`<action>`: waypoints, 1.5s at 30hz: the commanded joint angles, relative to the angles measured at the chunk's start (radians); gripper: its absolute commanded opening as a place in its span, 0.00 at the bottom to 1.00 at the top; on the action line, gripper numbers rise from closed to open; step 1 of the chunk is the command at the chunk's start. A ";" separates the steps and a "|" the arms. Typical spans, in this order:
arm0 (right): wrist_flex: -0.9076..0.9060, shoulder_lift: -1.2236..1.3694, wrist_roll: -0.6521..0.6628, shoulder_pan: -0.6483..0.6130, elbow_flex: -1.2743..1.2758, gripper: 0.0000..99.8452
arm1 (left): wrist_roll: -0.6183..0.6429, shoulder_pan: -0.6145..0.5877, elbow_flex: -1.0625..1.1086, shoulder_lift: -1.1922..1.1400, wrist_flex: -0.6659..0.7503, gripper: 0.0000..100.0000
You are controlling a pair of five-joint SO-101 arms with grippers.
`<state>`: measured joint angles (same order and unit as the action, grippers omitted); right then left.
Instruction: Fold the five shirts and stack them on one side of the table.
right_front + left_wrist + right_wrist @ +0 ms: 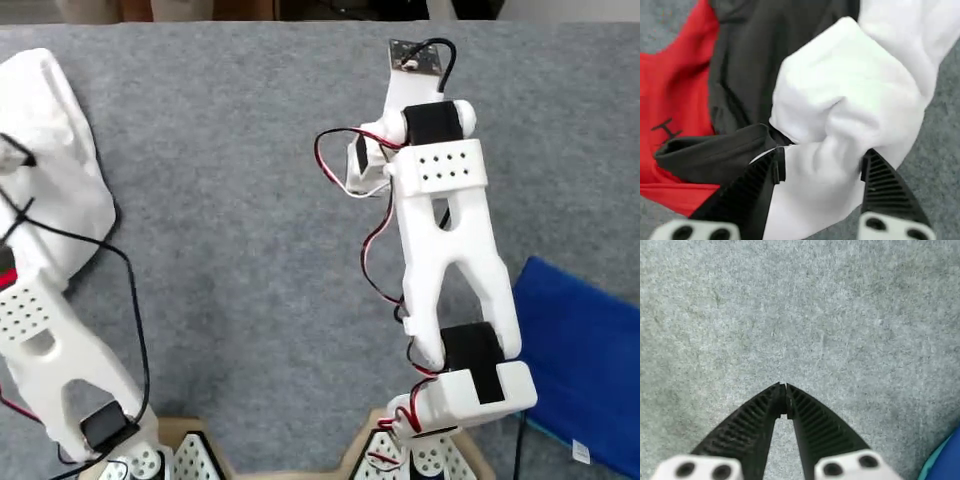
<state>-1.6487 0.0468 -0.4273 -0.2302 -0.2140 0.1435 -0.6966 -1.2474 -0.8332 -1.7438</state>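
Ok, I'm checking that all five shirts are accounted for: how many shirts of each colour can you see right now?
white shirt: 1
red shirt: 1
black shirt: 1
blue shirt: 1
Total: 4 shirts in view, one short of five.

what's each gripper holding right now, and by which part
Left gripper is open over the white shirt, holding nothing. Right gripper is shut on nothing.

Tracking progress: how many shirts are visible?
4: white shirt under the left hand; black shirt and red shirt beside it; blue shirt far right. Others may be hidden.
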 commanded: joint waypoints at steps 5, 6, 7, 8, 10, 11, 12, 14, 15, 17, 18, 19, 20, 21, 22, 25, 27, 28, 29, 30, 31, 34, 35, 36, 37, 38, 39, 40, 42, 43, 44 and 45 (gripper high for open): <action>0.015 -0.056 0.014 0.010 0.001 0.00 | 0.035 -0.063 -0.061 -0.016 0.201 0.25; 0.015 -0.056 0.014 0.010 0.001 0.00 | 0.041 -0.063 -0.054 -0.025 0.230 0.23; 0.015 -0.056 0.014 0.010 0.001 0.00 | 0.043 -0.063 -0.054 -0.041 0.255 0.21; 0.015 -0.056 0.014 0.010 0.001 0.00 | 0.044 -0.060 -0.054 -0.059 0.273 0.20; 0.015 -0.056 0.014 0.010 0.001 0.00 | 0.043 -0.049 -0.060 -0.101 0.292 0.17; 0.015 -0.056 0.014 0.010 0.001 0.00 | 0.041 -0.038 -0.060 -0.117 0.293 0.16; 0.015 -0.056 0.014 0.010 0.001 0.00 | 0.041 -0.028 -0.060 -0.133 0.292 0.16; 0.015 -0.056 0.014 0.010 0.001 0.00 | 0.041 -0.008 -0.060 -0.160 0.288 0.16; 0.014 -0.056 0.014 0.010 0.001 0.00 | 0.041 0.000 -0.060 -0.166 0.279 0.16; 0.011 -0.056 0.014 0.010 0.001 0.00 | 0.041 0.012 -0.061 -0.170 0.250 0.16; 0.011 -0.056 0.014 0.010 0.001 0.00 | 0.046 0.020 -0.063 -0.170 0.235 0.16; 0.011 -0.056 0.014 0.010 0.001 0.00 | 0.048 0.026 -0.071 -0.170 0.219 0.16; 0.011 -0.056 0.014 0.010 0.001 0.00 | 0.048 0.038 -0.094 -0.166 0.196 0.15; 0.011 -0.056 0.012 0.010 0.001 0.00 | 0.048 0.051 -0.126 -0.160 0.170 0.13; 0.011 -0.056 0.012 0.010 0.001 0.00 | 0.043 0.063 -0.161 -0.160 0.144 0.10; 0.011 -0.054 0.009 0.010 0.002 0.00 | 0.008 0.112 -0.255 -0.163 0.110 0.02; 0.009 -0.056 0.008 0.010 0.002 0.00 | -0.006 0.137 -0.275 -0.163 0.107 0.02; 0.009 -0.056 0.008 0.010 0.002 0.00 | -0.009 0.152 -0.275 -0.163 0.107 0.02; 0.009 -0.056 0.008 0.010 0.002 0.00 | -0.011 0.164 -0.275 -0.163 0.106 0.02; 0.008 -0.056 0.008 0.010 0.002 0.00 | -0.015 0.176 -0.276 -0.159 0.100 0.02; 0.006 -0.056 0.008 0.010 0.002 0.00 | -0.015 0.187 -0.282 -0.156 0.089 0.02; -0.006 -0.056 0.008 0.010 0.002 0.00 | -0.014 0.216 -0.282 -0.154 0.078 0.02; -0.006 -0.056 0.008 0.010 0.002 0.00 | -0.011 0.226 -0.282 -0.154 0.071 0.02; -0.006 -0.056 0.008 0.010 0.002 0.00 | -0.009 0.236 -0.287 -0.154 0.061 0.02; -0.006 -0.056 0.008 0.010 0.002 0.00 | -0.009 0.250 -0.298 -0.154 0.046 0.02; -0.006 -0.056 0.008 0.010 0.002 0.00 | -0.009 0.269 -0.316 -0.154 0.032 0.02; -0.006 -0.056 0.006 0.010 0.002 0.00 | -0.009 0.288 -0.339 -0.154 0.017 0.02; -0.006 -0.056 0.006 0.010 0.002 0.00 | -0.009 0.313 -0.367 -0.154 0.006 0.02; -0.006 -0.056 0.006 0.010 0.002 0.00 | -0.009 0.365 -0.427 -0.154 -0.002 0.02; -0.006 -0.056 0.006 0.010 0.002 0.00 | -0.009 0.393 -0.433 -0.148 -0.002 0.02; -0.006 -0.056 0.006 0.010 0.002 0.00 | -0.009 0.425 -0.428 -0.130 -0.002 0.02; -0.006 -0.056 0.006 0.012 0.002 0.00 | -0.009 0.457 -0.420 -0.102 -0.005 0.02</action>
<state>-1.6487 0.0468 -0.4273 -0.2302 -0.2140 0.1358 -0.3253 -1.6187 -1.0173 -1.7377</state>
